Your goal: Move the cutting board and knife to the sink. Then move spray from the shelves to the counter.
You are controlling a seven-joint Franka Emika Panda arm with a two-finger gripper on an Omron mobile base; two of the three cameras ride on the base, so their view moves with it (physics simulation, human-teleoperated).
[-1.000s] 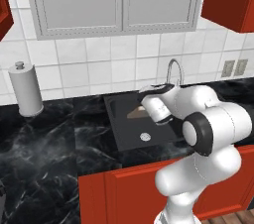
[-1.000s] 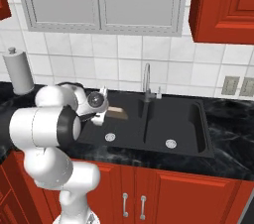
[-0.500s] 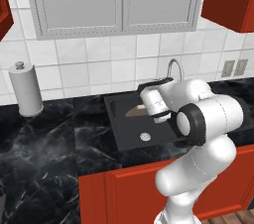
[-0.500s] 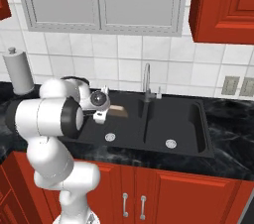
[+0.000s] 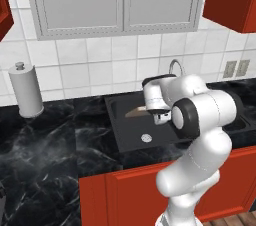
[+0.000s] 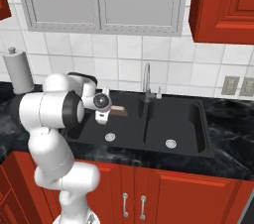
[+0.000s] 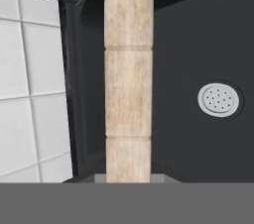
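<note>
Over the left basin of the sink [image 6: 149, 129], the claw [image 5: 159, 116] grips the cutting board [image 7: 128, 79] edge-on; over the past second arm and board have swung farther above the basin, near the drain [image 7: 218, 100]. Release is judged imminent.

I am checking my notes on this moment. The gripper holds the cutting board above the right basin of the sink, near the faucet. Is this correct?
Not quite: the cutting board is over the left basin, not the right one. The right base view shows it, with the gripper left of the faucet and the sink's divider. The rest stands.
</note>
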